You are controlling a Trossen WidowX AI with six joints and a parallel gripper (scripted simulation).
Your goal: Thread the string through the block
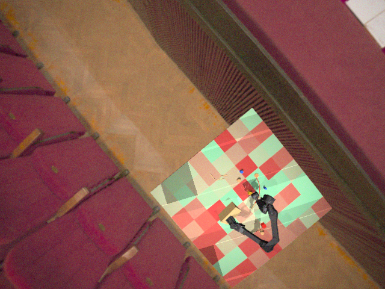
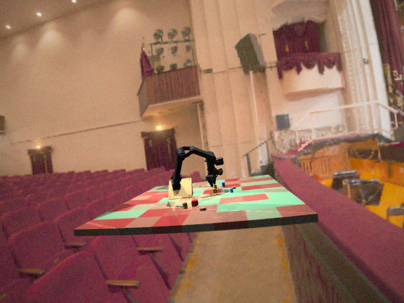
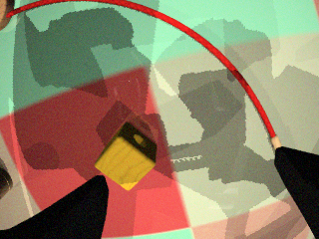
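Note:
A cream panel (image 1: 230, 212) (image 2: 184, 194) stands on the table beside the arm's base. The round button (image 1: 256, 175) (image 3: 4, 14) lies on the table beyond my gripper. The red string (image 1: 259, 185) (image 3: 204, 44) curves from it to the stick (image 3: 276, 142), whose string end shows beside the right fingertip in the wrist view; the finger hides the rest. My gripper (image 3: 194, 171) is wide open and empty, low over the table. The wooden block, a yellow cube (image 1: 249, 192) (image 2: 214, 190) (image 3: 127, 161) with a hole in its dark side, lies near the left fingertip. Whether a finger touches the stick or cube, I cannot tell.
Loose thin sticks (image 1: 220, 177) lie at the far side. Two blue objects (image 1: 241, 171) (image 1: 264, 187) lie either side of the button. A red cube (image 1: 263, 225) (image 2: 194, 202) and a small tan piece (image 1: 261, 232) lie near the arm. Another tan piece (image 1: 239, 179) lies beyond the yellow cube.

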